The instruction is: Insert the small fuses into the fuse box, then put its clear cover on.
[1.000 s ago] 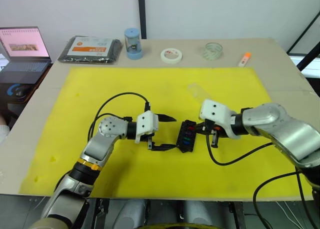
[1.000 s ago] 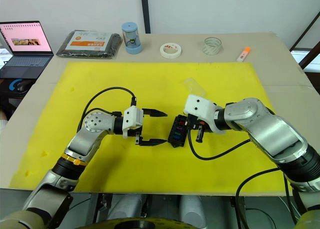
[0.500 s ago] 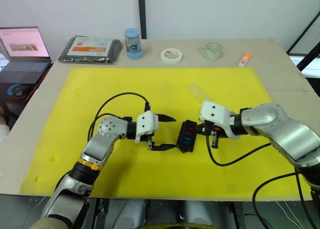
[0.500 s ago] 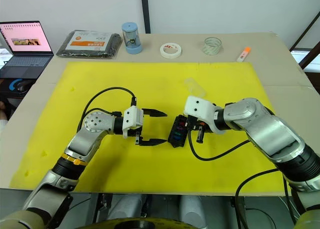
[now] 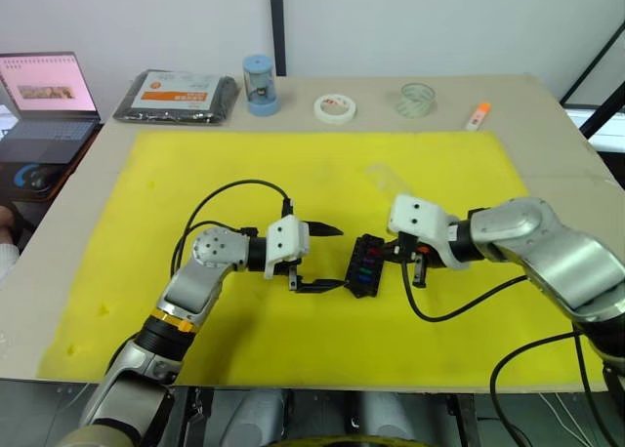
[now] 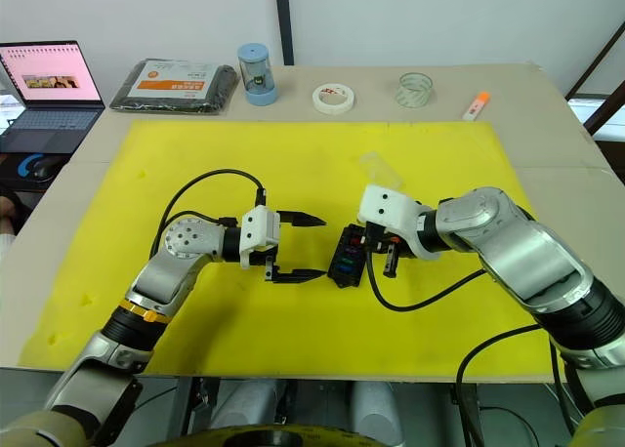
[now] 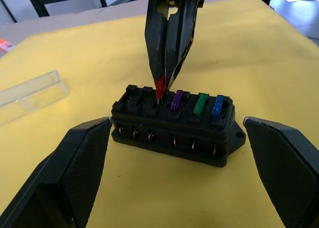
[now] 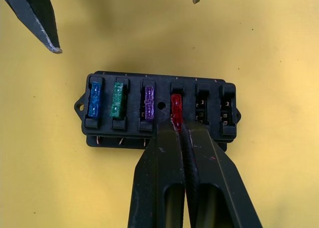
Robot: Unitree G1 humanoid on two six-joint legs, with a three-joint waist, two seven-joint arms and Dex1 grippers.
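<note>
On the near middle of the yellow mat [image 5: 146, 271], our left gripper [image 5: 320, 259] waits with its jaws spread wide, both fingers pointing toward the fuse box's long side without touching it. The fuse box [image 8: 157, 111] lies just beyond, near the mat's centre, with blue, green and purple fuses seated and two slots bare. Our right gripper [image 8: 178, 130] is pinched tight on a red fuse [image 8: 176, 105], its blades entering the fourth slot. We judge the main risk to be a skewed press: the box is not braced, so a push off the slot's line could slide or tip it, or bend the blades. Releasing early could leave the fuse proud. There is bare mat on all sides of the box for either arm. The clear cover [image 7: 30, 94] lies on the mat beyond the box, toward the far edge, well clear. Tape rolls, a blue cylinder and a black packet sit along the table's far edge.
</note>
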